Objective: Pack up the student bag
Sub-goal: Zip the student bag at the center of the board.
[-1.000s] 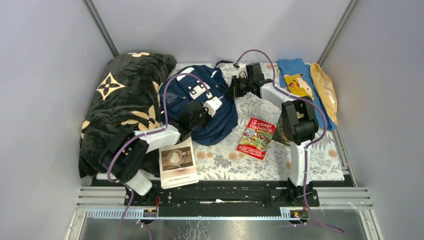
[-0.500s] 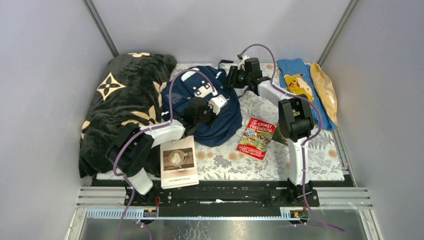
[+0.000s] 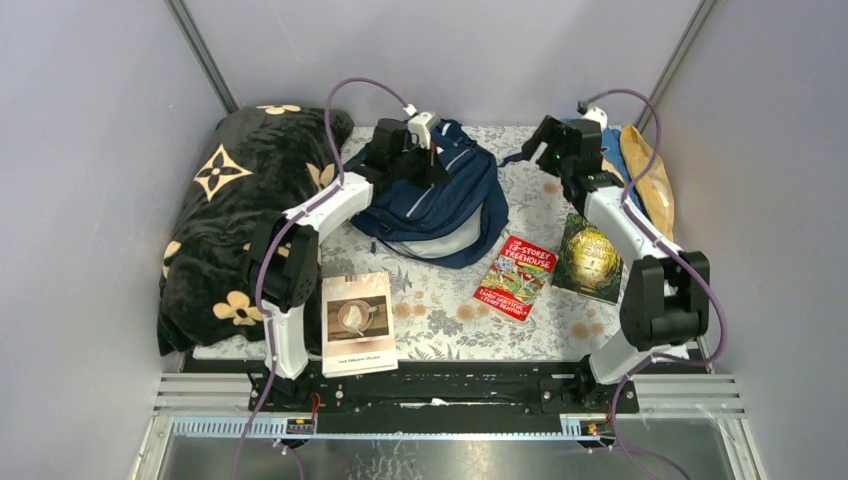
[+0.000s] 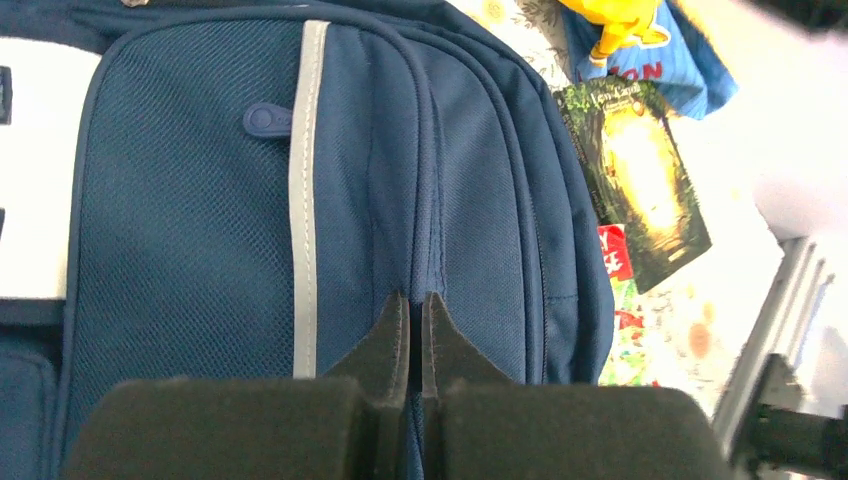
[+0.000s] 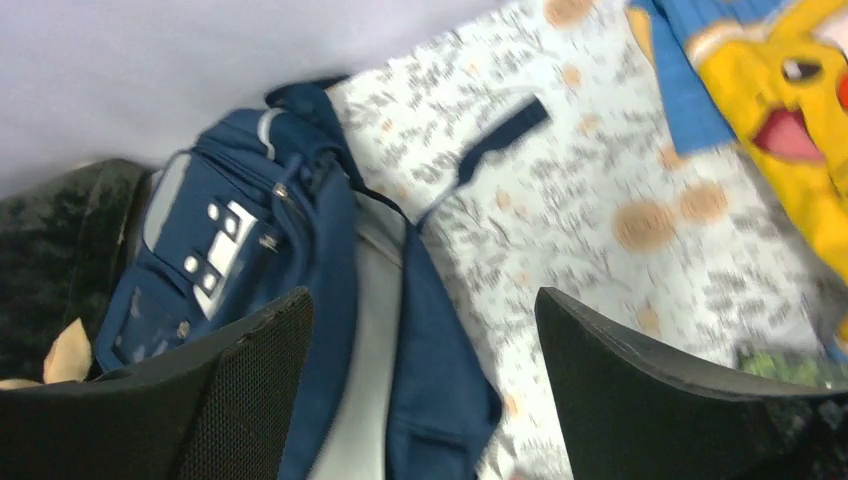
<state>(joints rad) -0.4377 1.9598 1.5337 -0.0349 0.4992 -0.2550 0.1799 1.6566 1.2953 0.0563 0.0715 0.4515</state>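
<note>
student bag (image 3: pixel 440 205): far centre of tabletop (image 3: pixel 450 320), beside black blanket (image 3: pixel 240 210). progress: judged early, no item seen inside.
left hand (image 4: pixel 420 320): tips together at bag's zip seam; pinching anything, cannot tell.
right hand (image 5: pixel 420 380): wide apart, empty.
unpacked: three books.
writing: red book (image 3: pixel 514 277) "the 13-storey treehouse"; green book (image 3: pixel 588 258), pale book (image 3: pixel 356 322) titles illegible.
</note>
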